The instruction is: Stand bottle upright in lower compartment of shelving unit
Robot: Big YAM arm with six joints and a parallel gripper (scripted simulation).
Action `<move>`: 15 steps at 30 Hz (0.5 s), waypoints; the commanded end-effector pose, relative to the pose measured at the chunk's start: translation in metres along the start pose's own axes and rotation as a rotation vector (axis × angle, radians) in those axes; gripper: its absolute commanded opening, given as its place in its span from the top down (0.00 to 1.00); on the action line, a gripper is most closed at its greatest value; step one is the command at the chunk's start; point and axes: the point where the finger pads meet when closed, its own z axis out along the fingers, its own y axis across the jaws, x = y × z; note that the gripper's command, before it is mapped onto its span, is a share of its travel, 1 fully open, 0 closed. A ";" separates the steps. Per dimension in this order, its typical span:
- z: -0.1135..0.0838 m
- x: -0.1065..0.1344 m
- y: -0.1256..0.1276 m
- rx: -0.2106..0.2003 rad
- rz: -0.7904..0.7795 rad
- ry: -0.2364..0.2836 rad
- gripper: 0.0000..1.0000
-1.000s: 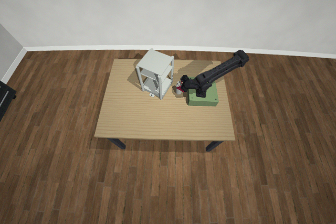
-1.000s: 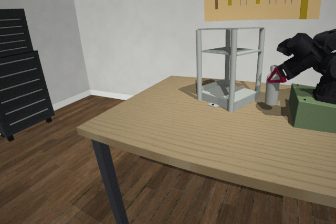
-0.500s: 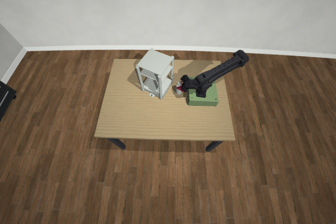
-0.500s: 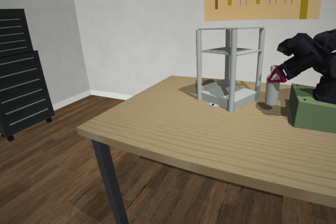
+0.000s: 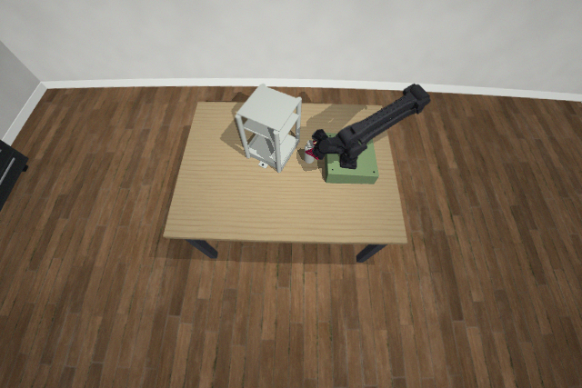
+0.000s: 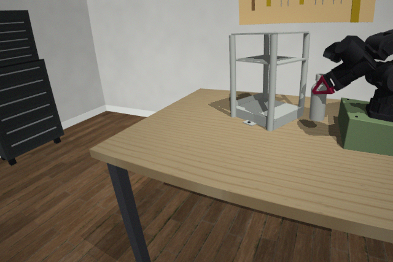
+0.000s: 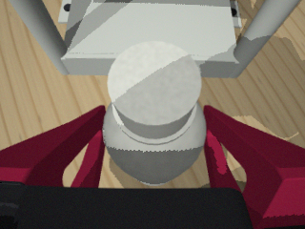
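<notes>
A grey bottle (image 5: 308,154) (image 6: 317,107) (image 7: 154,147) with a pale cap stands upright, cap up, just outside the right side of the shelving unit (image 5: 268,106) (image 6: 272,72). In the exterior view its base hangs slightly above the table (image 5: 282,205) (image 6: 221,157), over a small shadow. My gripper (image 5: 314,147) (image 6: 321,87) (image 7: 154,114) with red fingers is shut on the bottle's shoulder. In the wrist view the cap fills the middle and the lower compartment's floor (image 7: 152,26) lies ahead, between two grey posts.
The arm's green base block (image 5: 351,168) (image 6: 361,132) stands right of the bottle. A small mounting tab (image 5: 261,164) (image 6: 249,122) lies at the shelf's front corner. A black drawer cabinet (image 6: 22,88) stands on the floor at the left.
</notes>
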 end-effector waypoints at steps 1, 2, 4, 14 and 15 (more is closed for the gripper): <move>-0.022 -0.049 0.020 -0.051 0.072 -0.069 0.59; -0.023 -0.049 0.020 -0.052 0.073 -0.069 0.59; -0.023 -0.049 0.020 -0.052 0.074 -0.070 0.59; -0.022 -0.048 0.020 -0.050 0.071 -0.068 0.59; -0.022 -0.048 0.020 -0.050 0.071 -0.068 0.59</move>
